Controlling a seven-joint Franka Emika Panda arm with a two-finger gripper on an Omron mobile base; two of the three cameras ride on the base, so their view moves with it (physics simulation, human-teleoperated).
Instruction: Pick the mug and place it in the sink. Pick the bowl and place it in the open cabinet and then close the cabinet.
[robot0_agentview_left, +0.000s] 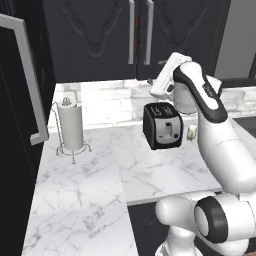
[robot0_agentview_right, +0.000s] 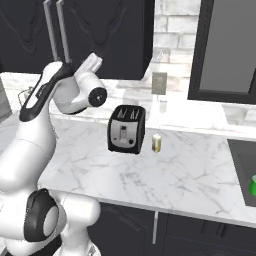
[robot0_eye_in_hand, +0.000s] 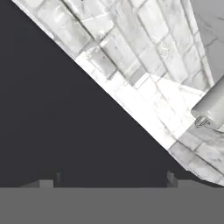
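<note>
The bright green mug (robot0_agentview_right: 253, 186) shows at the right edge, down in the black sink (robot0_agentview_right: 244, 165). Black wall cabinet doors (robot0_agentview_left: 95, 40) with silver bar handles (robot0_agentview_left: 132, 31) hang shut above the counter. Another black door with a long handle (robot0_agentview_left: 26, 75) stands out at the far left, close to the camera. My arm is raised, its white hand (robot0_agentview_left: 164, 75) just under the shut doors. In the hand view my gripper (robot0_eye_in_hand: 109, 183) is open, its tips far apart with nothing between them, facing a dark cabinet face and the brick backsplash. The bowl is out of view.
A black toaster (robot0_agentview_left: 162, 125) stands mid-counter with a small brass-coloured cylinder (robot0_agentview_right: 156, 142) beside it. A paper towel holder (robot0_agentview_left: 71, 127) stands at the back left. A dark-framed window (robot0_agentview_right: 230, 50) and a wall outlet (robot0_agentview_right: 159, 82) are behind the marble counter (robot0_agentview_left: 90, 185).
</note>
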